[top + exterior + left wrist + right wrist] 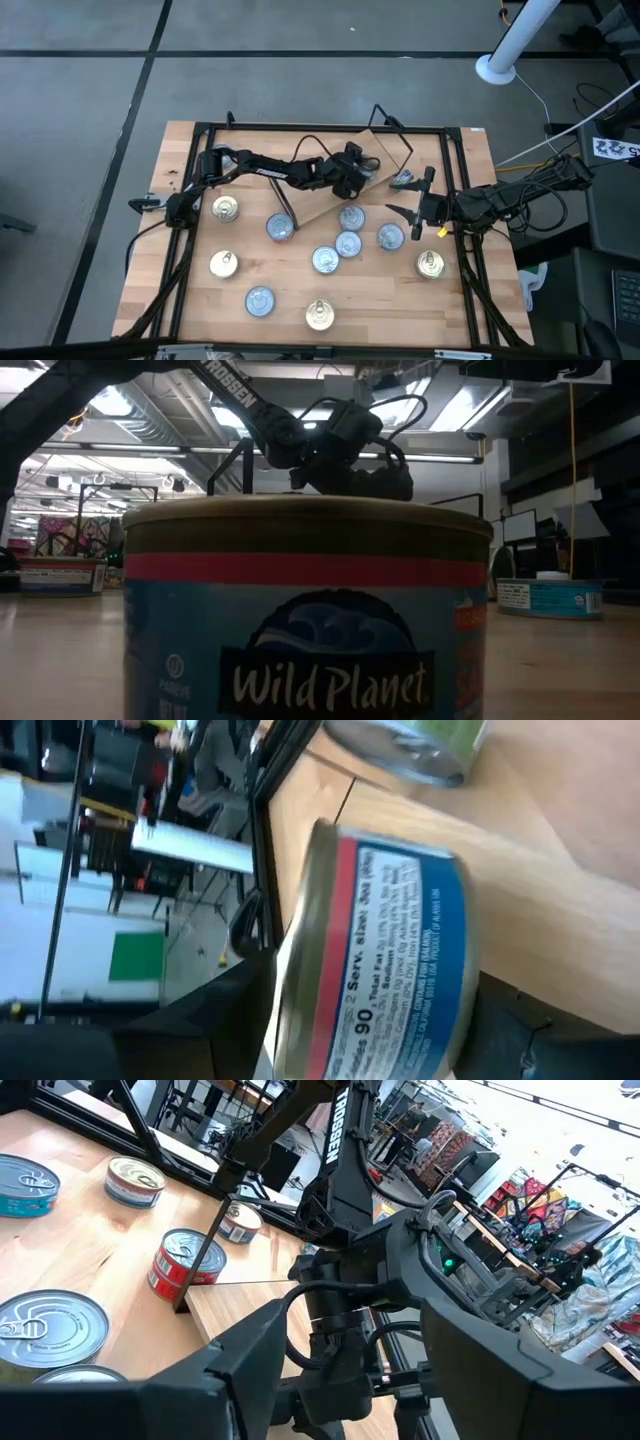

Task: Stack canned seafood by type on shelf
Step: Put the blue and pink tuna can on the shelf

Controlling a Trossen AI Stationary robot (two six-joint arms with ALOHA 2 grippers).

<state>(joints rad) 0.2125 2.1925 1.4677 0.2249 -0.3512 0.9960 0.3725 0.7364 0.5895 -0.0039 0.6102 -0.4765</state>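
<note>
The shelf (pixel 322 203) is a light plank on black wire legs, standing slantwise at the table's far middle. My left gripper (pixel 350 176) is over it, shut on a blue-labelled tin with a red band (pixel 400 940); the gripper partly hides that tin from above. Another tin (pixel 403 180) sits by the shelf's right end. My right gripper (pixel 412 198) hovers open just right of the shelf, holding nothing; its fingers (pixel 250 1370) frame the left arm (pixel 340 1270). Several blue and gold tins (pixel 347 243) stand upright on the table nearer to me. My left gripper pinches the blue tin (pixel 380 1010) between its two fingers (pixel 230 1020), which show on either side of it. The rimmed lid end (pixel 300 920) points toward one finger. The tin lies crosswise between them; whether it rests on the wood behind it, I cannot tell.
Gold tins stand at the table's left (pixel 226 208), near left (pixel 223 263), near middle (pixel 319 315) and right (pixel 430 264). A red-labelled tin (pixel 185 1265) stands by the shelf's leg. A black frame (pixel 200 130) borders the table. One tin (pixel 300 610) fills the low view.
</note>
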